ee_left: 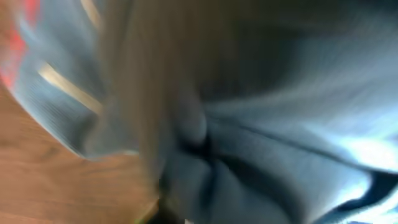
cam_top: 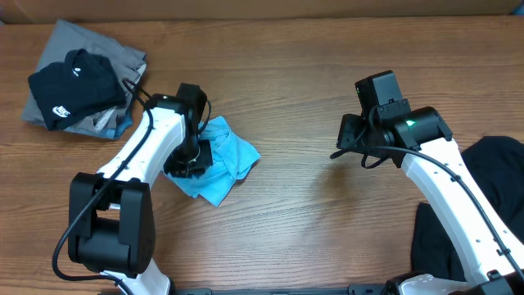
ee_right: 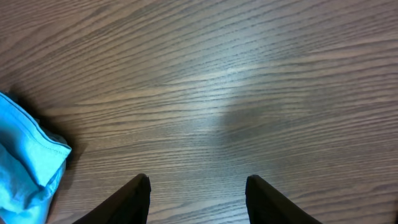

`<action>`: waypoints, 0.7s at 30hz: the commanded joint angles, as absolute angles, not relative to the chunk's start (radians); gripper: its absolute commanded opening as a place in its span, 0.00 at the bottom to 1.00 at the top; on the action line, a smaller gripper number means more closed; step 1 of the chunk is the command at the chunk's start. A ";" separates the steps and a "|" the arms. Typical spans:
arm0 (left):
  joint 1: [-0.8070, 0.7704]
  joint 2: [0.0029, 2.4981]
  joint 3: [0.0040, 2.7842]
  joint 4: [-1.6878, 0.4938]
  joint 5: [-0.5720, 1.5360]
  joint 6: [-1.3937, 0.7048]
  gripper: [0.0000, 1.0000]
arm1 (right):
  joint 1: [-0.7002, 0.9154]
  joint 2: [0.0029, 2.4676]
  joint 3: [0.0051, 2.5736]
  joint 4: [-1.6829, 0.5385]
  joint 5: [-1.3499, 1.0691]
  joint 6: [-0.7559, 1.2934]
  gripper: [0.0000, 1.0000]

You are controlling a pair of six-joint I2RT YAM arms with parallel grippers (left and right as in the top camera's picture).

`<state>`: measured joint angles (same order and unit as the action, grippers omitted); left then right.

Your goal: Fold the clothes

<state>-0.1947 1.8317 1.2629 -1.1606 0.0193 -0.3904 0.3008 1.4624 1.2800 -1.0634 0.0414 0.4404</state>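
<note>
Far left, back of the table: a loose heap of knit garments. A grey garment (cam_top: 123,53) lies underneath, creased and soft. A black T-shirt (cam_top: 74,82) with a small white logo is bunched on top of it.

Table (cam_top: 295,98): brown wood-grain top, matte, grain running side to side.

Left arm (cam_top: 139,152): white links with black joints, reaching from the near edge up and to the right, wrist bent down. The left gripper (cam_top: 187,160) is pressed into the near-left edge of the light blue T-shirt.

Light blue T-shirt (cam_top: 233,160): thin soft jersey, crumpled into a rough, uneven diamond left of centre, its edges folded over. The left wrist view is heavily blurred. Blue cloth (ee_left: 280,124) fills it in deep folds, with pale printed strokes (ee_left: 65,87) at the left and a strip of table below. Whether the jaws are closed on the cloth cannot be told.

Right arm: same white and black build, coming up from the lower right corner. The right gripper (ee_right: 197,186) is over bare wood, well apart from the blue shirt, whose hemmed edge (ee_right: 22,162) shows at the left of its view. Its black fingers (ee_right: 134,199) stand wide apart with nothing between them.

Far right edge: black cloth (cam_top: 499,172), plain and limp, partly under the right arm.
</note>
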 commanded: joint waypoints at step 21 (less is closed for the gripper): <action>-0.429 1.693 1.254 -1.344 0.256 -0.430 0.59 | 0.296 1.449 1.303 -1.053 0.052 0.437 0.54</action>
<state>-0.4171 1.7061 1.2545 -1.3235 0.2955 -0.3923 0.3008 1.4624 1.2800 -1.0584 0.0410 0.4400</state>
